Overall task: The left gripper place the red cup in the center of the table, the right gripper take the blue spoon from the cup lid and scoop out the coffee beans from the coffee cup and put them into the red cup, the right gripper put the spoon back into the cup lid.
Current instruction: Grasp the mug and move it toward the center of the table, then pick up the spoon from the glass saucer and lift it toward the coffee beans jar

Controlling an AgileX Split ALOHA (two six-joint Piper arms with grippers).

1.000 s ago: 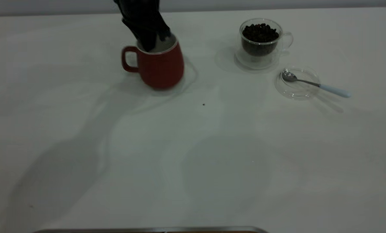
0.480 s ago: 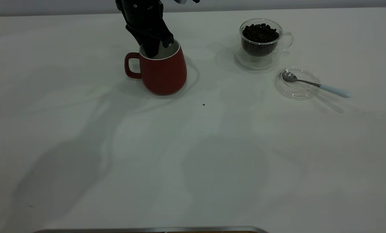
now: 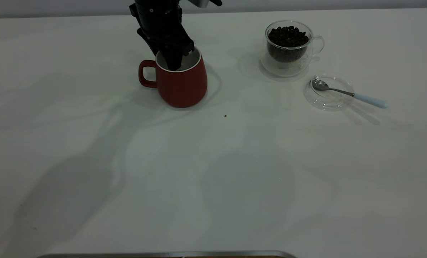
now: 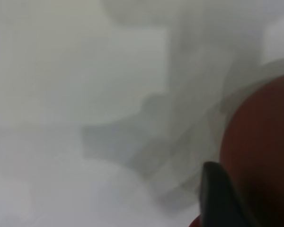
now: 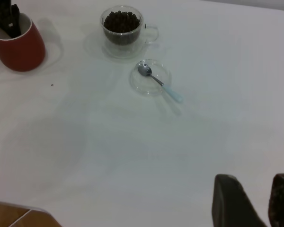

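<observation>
While the left gripper (image 3: 175, 59) reaches down from the far side of the table (image 3: 213, 172), one of its black fingers (image 3: 174, 57) dips inside the red cup (image 3: 181, 84) and the other appears to sit outside the wall, so it looks clamped on the rim; the cup stands upright on the tabletop, handle pointing toward the left arm's side, somewhat left of the table's middle; from the left wrist camera only a dark fingertip (image 4: 217, 198) against the red wall (image 4: 260, 151) can be made out; off to the right, well apart from the mug, the clear glass coffee cup (image 3: 288, 48) stands full of coffee beans (image 3: 287, 36); just in front of it lies the glass cup lid (image 3: 329, 92), with the blue spoon (image 3: 349, 94) resting across it, metal bowl on the lid and pale handle jutting past the rim onto the table; a tiny dark speck (image 3: 225, 115) lies on the white surface between mug and lid; the right gripper (image 5: 255, 201) hangs over the near right part of the table, far from the spoon, its two dark fingers a little apart and holding nothing.
</observation>
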